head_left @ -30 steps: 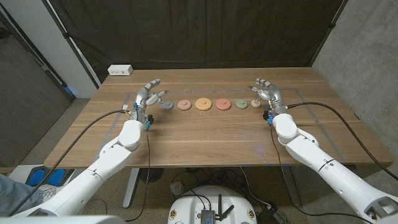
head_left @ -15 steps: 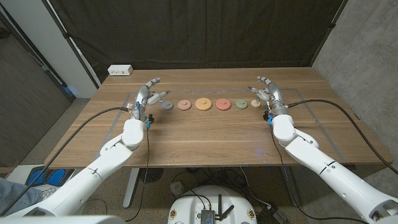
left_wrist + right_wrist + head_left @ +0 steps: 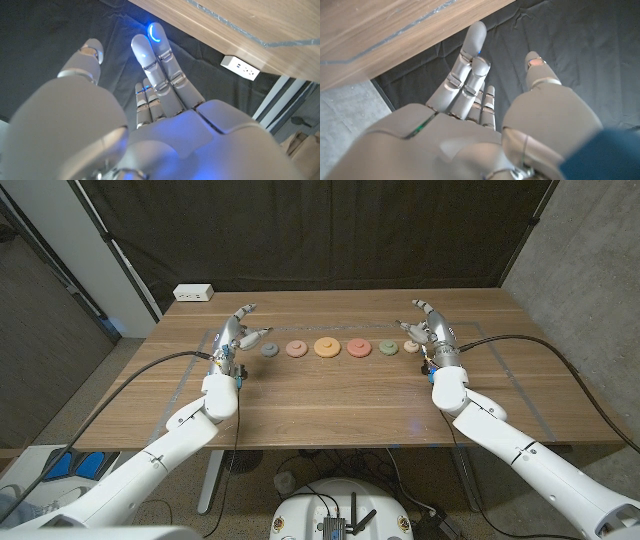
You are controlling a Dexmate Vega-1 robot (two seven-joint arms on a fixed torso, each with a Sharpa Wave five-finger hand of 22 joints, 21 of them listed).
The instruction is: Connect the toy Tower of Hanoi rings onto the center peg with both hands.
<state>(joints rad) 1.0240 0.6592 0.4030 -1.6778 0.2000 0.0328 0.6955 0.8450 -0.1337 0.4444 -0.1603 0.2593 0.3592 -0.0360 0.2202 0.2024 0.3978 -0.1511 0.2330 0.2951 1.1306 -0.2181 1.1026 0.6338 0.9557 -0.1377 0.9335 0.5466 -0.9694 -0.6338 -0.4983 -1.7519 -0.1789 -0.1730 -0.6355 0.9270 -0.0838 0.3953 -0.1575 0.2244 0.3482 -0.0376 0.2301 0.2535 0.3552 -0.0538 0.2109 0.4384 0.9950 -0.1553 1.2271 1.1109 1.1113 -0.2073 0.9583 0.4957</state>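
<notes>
Rings lie in a row across the table's (image 3: 330, 395) far half, well in from the back edge: grey (image 3: 269, 350), salmon (image 3: 296, 348), orange (image 3: 327, 346), red (image 3: 358, 347), green (image 3: 389, 347) and a small tan piece (image 3: 411, 346), each apart from its neighbour. Left hand (image 3: 236, 337) stands just beside the grey ring, fingers (image 3: 150, 55) straight and spread, holding nothing. Right hand (image 3: 430, 332) stands just beside the tan piece, fingers (image 3: 470, 55) likewise spread and empty. A white power strip (image 3: 193, 293) sits at the far left corner.
</notes>
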